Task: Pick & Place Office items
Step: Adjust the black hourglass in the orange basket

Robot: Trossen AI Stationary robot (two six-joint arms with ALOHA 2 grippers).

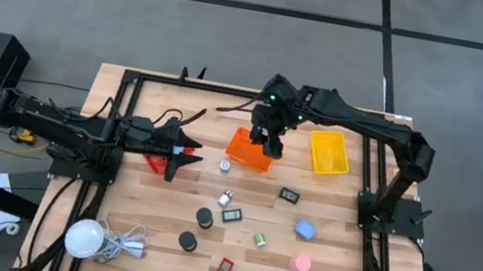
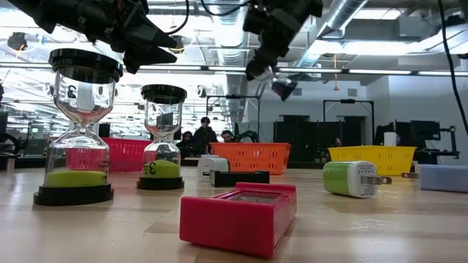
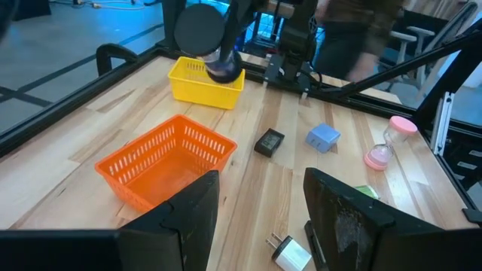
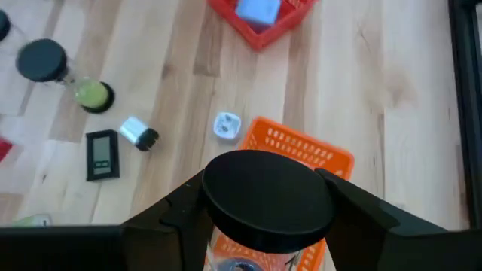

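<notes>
Right gripper (image 1: 269,142) hangs above the orange basket (image 1: 250,149), fingers clamped on a black-capped hourglass (image 4: 267,197); left gripper (image 1: 181,153), fingers apart and empty, waits beside the red basket (image 1: 157,162), which holds one blue block (image 4: 258,10). About ten items remain loose on the table (image 1: 339,262) below the orange basket, with open board between them and the table's frame.

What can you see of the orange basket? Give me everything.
The orange basket is a small rectangular tray of plastic-looking mesh with slotted walls and an open top, upright on the wooden table between the red basket and the yellow basket. It looks empty. The right gripper hangs above its rim, shut on a black-capped sand timer. A white plug lies just outside it.
</notes>
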